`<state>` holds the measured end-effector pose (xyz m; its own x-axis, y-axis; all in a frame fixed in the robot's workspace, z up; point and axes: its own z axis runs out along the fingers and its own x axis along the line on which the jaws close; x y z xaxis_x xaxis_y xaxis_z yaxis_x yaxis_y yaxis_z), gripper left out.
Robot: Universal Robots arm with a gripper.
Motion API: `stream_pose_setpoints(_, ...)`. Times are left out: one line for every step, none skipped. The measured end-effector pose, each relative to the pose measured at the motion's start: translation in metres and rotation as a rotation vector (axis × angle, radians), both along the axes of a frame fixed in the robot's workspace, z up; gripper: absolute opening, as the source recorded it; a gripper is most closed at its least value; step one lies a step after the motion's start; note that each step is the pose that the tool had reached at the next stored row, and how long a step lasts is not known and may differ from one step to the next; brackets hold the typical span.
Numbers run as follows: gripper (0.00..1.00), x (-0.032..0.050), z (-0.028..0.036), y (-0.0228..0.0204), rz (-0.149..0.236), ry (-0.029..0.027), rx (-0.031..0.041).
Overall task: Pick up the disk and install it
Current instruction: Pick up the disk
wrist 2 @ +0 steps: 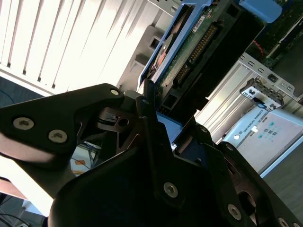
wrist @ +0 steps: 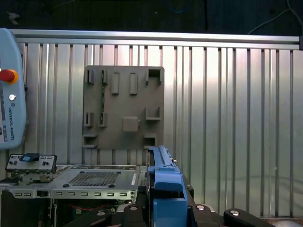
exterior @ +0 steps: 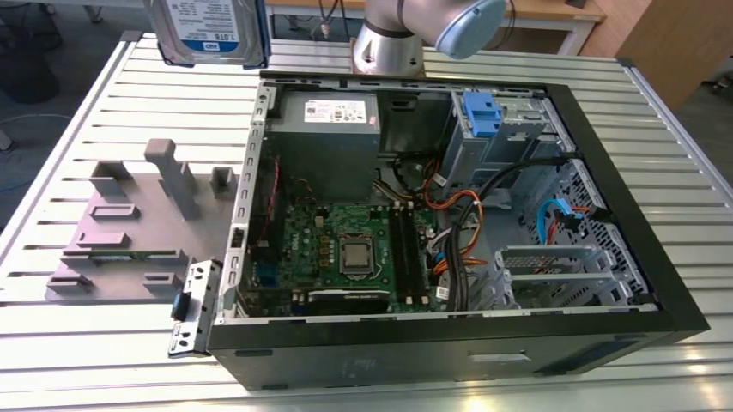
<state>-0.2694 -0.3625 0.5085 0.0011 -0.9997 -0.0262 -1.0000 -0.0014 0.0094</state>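
disk [exterior: 212, 30]: you are seeing it hanging in the air at the top of the exterior view, toward that view's left. it is standing roughly upright, with the white-and-blue label facing the camera. it is sitting over the far part of the slatted table [exterior: 149, 103], outside the open computer case [exterior: 401, 352] and well apart from it.

blue carrier bracket [wrist: 163, 189]: it is framing the disk, and in the first wrist view you are looking along its edge.

gripper [wrist 2: 158, 113]: the claw is clamping narrow on the near end of the disk. the black fingers [wrist 2: 71, 123] are pressing on either side of the carrier. in the second wrist view the disk is running away from the claw edge-on, showing its green circuit board side.

arm [exterior: 401, 34]: its grey joint is standing behind the case's far wall in the exterior view, to the exterior view's right of the disk.

case interior: the grey power supply [exterior: 326, 129] is sitting at the far end. the drive cage with its blue latch [exterior: 481, 112] is lying to the exterior view's right of it. the green motherboard [exterior: 343, 249] is lying on the floor of the case.

grey fixture plate [exterior: 126, 232]: it is resting on the table beside the case, on the exterior view's left.

teach pendant [wrist: 9, 94]: it is lying at the table edge in the first wrist view.
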Motion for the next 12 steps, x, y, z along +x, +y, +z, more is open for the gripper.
stream_pose_setpoints(0.37, 0.0003, 0.0, 0.0, 0.0, 0.0001, -0.0001)
stream_pose_setpoints(0.37, 0.0004, 0.0, 0.0, 0.0, 0.0001, -0.0001)
stream_pose_setpoints(0.37, 0.0007, 0.0, 0.0, 0.0, 0.0001, -0.0001)
stream_pose_setpoints(0.37, 0.001, 0.0, 0.0, 0.0, 0.0, 0.0)
stream_pose_setpoints(0.37, 0.001, -0.0001, 0.0, 0.0, 0.0, 0.0)
stream_pose_setpoints(0.37, 0.0012, -0.0001, 0.0, 0.0, 0.0, 0.0)
stream_pose_setpoints(0.37, 0.0014, 0.0, 0.0, 0.0, 0.0001, -0.0001)
stream_pose_setpoints(0.37, 0.0016, 0.0, 0.0, 0.0, 0.0001, -0.0001)
stream_pose_setpoints(0.37, 0.0018, -0.0001, 0.0, 0.0, 0.0001, -0.0001)
stream_pose_setpoints(0.37, 0.0019, -0.0001, 0.0, 0.0, 0.0001, -0.0001)
stream_pose_setpoints(0.37, 0.0021, -0.0001, 0.0, 0.0, 0.0, 0.0)
stream_pose_setpoints(0.37, 0.0023, -0.0001, 0.0, 0.0, 0.0, 0.0)
